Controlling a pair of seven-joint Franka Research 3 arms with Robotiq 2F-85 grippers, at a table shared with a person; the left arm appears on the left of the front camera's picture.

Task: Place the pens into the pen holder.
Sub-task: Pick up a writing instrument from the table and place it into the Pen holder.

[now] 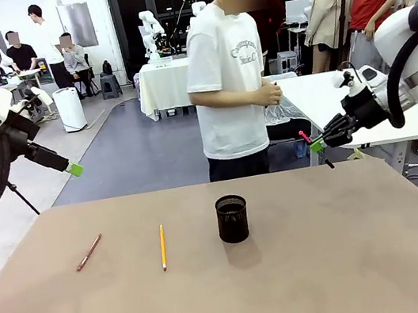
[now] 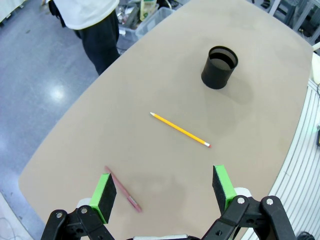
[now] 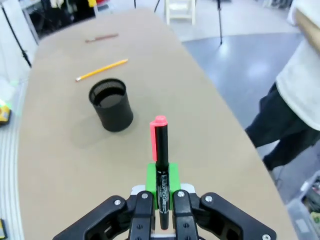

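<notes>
The black mesh pen holder (image 1: 232,218) (image 2: 220,67) (image 3: 111,105) stands upright near the table's middle. A yellow pen (image 1: 162,247) (image 2: 180,130) (image 3: 102,69) lies flat to its left, and a reddish-brown pen (image 1: 89,252) (image 2: 122,189) (image 3: 101,37) lies farther left. High over the table's left side, my left gripper (image 1: 74,169) (image 2: 164,186) hangs open and empty above the reddish-brown pen. Over the table's right side, my right gripper (image 1: 318,145) (image 3: 161,179) is raised and shut on a black pen with a pinkish-red end (image 1: 308,140) (image 3: 159,145), right of the holder.
A person (image 1: 227,81) in a white shirt stands at the far edge, hands held at the waist. The tan table (image 1: 355,260) is bare right of the holder. A white-covered table (image 1: 320,98) stands behind on the right.
</notes>
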